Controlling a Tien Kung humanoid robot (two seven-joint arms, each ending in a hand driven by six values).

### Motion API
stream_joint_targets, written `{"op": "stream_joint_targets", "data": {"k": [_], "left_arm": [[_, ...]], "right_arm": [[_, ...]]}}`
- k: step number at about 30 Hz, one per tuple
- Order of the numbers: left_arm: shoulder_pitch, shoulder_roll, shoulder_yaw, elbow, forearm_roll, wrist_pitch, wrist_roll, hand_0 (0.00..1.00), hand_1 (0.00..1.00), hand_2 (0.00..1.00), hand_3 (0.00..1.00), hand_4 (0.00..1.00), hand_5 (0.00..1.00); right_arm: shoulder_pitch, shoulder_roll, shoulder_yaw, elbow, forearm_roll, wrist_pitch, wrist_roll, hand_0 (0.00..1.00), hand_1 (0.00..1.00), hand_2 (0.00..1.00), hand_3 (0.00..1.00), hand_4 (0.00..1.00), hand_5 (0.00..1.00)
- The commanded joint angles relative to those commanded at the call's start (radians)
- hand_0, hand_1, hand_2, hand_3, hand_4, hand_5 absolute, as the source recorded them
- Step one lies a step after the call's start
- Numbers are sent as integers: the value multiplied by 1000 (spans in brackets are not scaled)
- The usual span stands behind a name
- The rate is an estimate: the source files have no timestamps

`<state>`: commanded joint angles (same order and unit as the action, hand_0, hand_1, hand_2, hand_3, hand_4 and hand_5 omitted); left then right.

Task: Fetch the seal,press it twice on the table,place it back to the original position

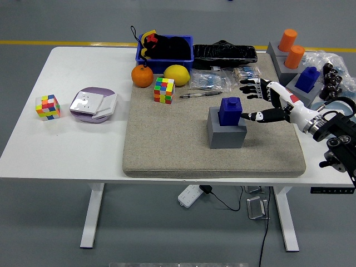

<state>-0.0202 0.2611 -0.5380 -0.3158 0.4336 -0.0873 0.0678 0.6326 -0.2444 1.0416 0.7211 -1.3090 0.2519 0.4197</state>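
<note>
One robot hand (266,100), the right, is all we see working at the white counter (83,144); it reaches in from the right of the frame with its fingers (251,88) spread and released, holding nothing. Just to its left, at centre right, the blue seal (230,110) stands upright on its grey block (226,134), the thumb tip close beside it, though we cannot tell whether they touch. Block and seal rest on a beige mat (178,144) covering the right half of the counter. Along the mat's upper edge we see an orange (142,76), a lemon (176,74), a Rubik's cube (164,90) and a pen (200,94), with a blue bin (164,57) behind them. At upper right stand two orange seals (290,47) and a second blue seal (307,78) on grey blocks. At far left lie another Rubik's cube (47,107) and a lilac-and-white stack of flat things (93,104).
</note>
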Motion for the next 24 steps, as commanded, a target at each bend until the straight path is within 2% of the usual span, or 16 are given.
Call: {"op": "stream_joint_targets", "data": {"k": [5, 6, 11, 12, 24], "left_arm": [[2, -1, -7, 0, 2, -1, 0, 849, 829, 805, 861, 860, 476], [3, -1, -7, 0, 3, -1, 0, 848, 829, 804, 860, 860, 476], [4, -2, -11, 2, 3, -2, -1, 848, 829, 804, 860, 860, 476], [5, -2, -11, 2, 3, -3, 0, 849, 829, 804, 860, 860, 475], [3, -5, -23, 2, 8, 4, 1, 847, 829, 804, 860, 860, 474]], "right_arm": [[-22, -37, 49, 25, -15, 29, -11, 854, 860, 834, 848, 998, 2], [-24, -40, 52, 27, -16, 31, -11, 890, 893, 877, 905, 998, 131], [-50, -82, 96, 62, -17, 50, -26, 890, 893, 877, 905, 998, 131], [-54, -87, 106, 67, -16, 50, -28, 898, 901, 888, 917, 998, 198], [-131, -136, 325, 108, 4, 40, -67, 900, 899, 878, 886, 998, 230]]}}
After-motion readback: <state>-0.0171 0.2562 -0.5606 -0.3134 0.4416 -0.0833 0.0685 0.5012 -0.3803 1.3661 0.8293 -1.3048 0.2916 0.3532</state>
